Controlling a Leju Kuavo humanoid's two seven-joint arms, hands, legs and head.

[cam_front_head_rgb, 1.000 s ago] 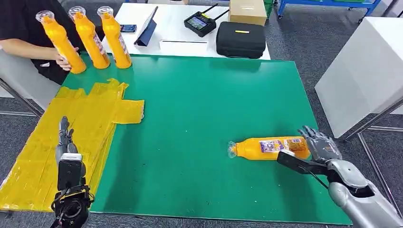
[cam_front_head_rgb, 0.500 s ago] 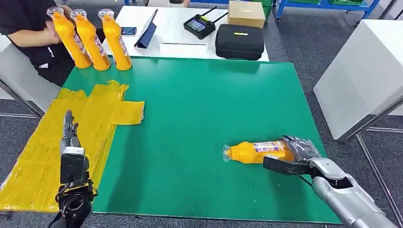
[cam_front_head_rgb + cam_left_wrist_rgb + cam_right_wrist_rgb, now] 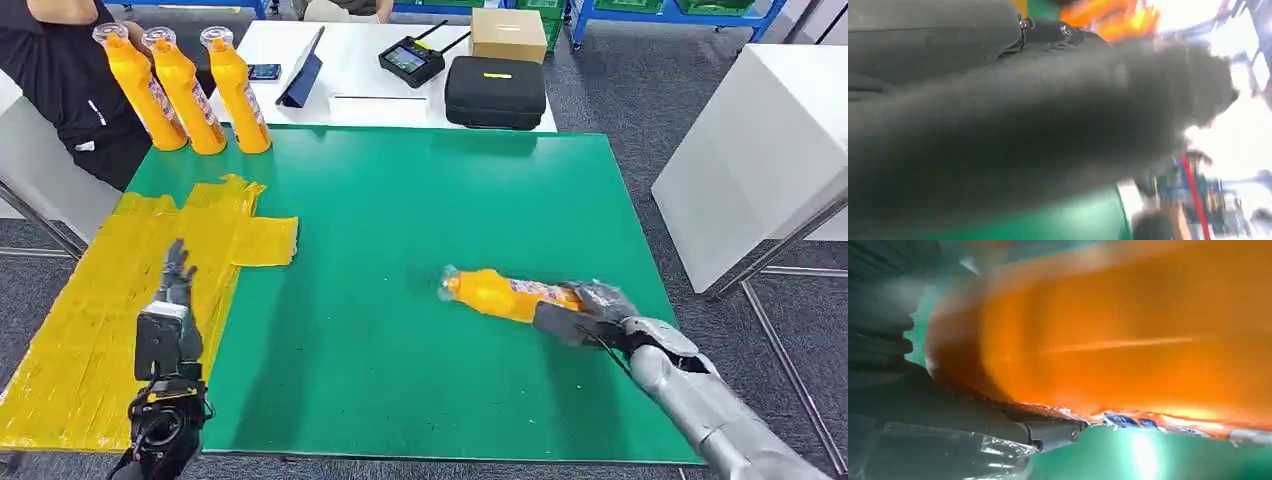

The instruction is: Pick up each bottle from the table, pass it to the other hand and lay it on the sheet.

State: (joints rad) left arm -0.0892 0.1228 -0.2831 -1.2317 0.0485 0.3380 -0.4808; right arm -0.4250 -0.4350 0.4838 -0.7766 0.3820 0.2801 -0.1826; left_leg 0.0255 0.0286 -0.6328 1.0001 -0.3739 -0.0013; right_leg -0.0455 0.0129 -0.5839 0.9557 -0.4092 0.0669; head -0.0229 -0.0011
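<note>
An orange bottle (image 3: 500, 294) lies on its side on the green table (image 3: 400, 220), cap end pointing left. My right hand (image 3: 585, 310) grips its base end, fingers and thumb wrapped around it. In the right wrist view the bottle (image 3: 1118, 335) is very close against the hand (image 3: 893, 365). My left hand (image 3: 175, 285) hovers with fingers straight over the yellow sheet (image 3: 110, 300) at the table's left side, holding nothing. Three more orange bottles (image 3: 185, 90) stand upright at the far left corner. The left wrist view is blurred, with the hand (image 3: 1023, 110) close up.
A person in black (image 3: 70, 80) sits beyond the far left corner. A white table behind holds a black case (image 3: 495, 92), a cardboard box (image 3: 508, 34), a controller (image 3: 405, 60) and a tablet (image 3: 305, 68). A white cabinet (image 3: 760, 150) stands right of the table.
My right hand has closed on the bottle and moved it left, turning its cap end farther away. The left hand has moved up and rightward. The person's hand left the standing bottles. The view shifted slightly.
</note>
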